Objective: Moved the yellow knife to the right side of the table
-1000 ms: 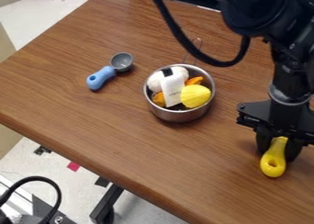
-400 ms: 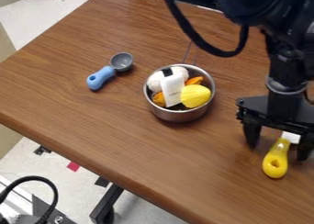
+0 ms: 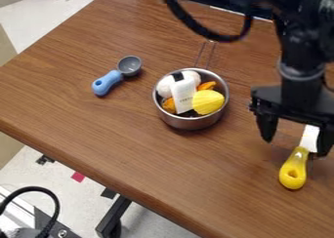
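Resting on the table [image 3: 140, 139] in the camera view, the yellow knife [image 3: 293, 171] lies at four o'clock from the centre, its pale blade directed between twelve and one; the black claw [image 3: 293, 148] stands wide at the blade end, holding nothing, one finger close beside the blade; the pot [image 3: 186, 124] sits near the centre, its wire handle [image 3: 206, 56] towards one o'clock; the blue-handled scoop [image 3: 108, 82] lies roughly towards ten from the pot. The knife is probably placed already, and the step in hand appears to be withdrawal; this is best done by raising the claw straight up, its spread unchanged; sideways travel should wait until both fingers clear the blade, lest the knife be dragged or turned.
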Tool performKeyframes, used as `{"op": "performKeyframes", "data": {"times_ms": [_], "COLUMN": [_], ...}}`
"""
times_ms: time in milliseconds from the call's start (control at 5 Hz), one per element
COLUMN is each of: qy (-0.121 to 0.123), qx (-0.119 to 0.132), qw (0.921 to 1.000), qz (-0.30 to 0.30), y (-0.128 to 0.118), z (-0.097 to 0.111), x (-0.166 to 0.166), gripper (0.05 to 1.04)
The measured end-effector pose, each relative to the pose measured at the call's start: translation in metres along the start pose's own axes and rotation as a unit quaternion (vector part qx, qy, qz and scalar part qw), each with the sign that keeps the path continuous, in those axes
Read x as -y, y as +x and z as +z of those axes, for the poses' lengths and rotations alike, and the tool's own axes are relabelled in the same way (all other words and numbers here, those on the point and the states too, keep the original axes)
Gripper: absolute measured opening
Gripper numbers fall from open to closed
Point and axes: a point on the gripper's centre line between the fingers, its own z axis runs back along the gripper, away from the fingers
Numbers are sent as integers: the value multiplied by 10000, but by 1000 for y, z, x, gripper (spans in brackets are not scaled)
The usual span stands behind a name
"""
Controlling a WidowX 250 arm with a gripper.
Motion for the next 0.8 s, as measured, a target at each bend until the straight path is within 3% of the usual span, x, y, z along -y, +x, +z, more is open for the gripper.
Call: {"op": "performKeyframes", "data": {"times_ms": [200,400,600,800], "qy": [0,-185,-150,-207], "qx": [-173,-176,-225,-341], "qw": [9998,9994,9964,9858], "qz": [-71,-234,-800,-1631], "y": [-3,-1,1,3], "z": [8,24,32,41], "x": [-8,-13,-19,-29], "gripper": [1000,1000,1000,1000]}}
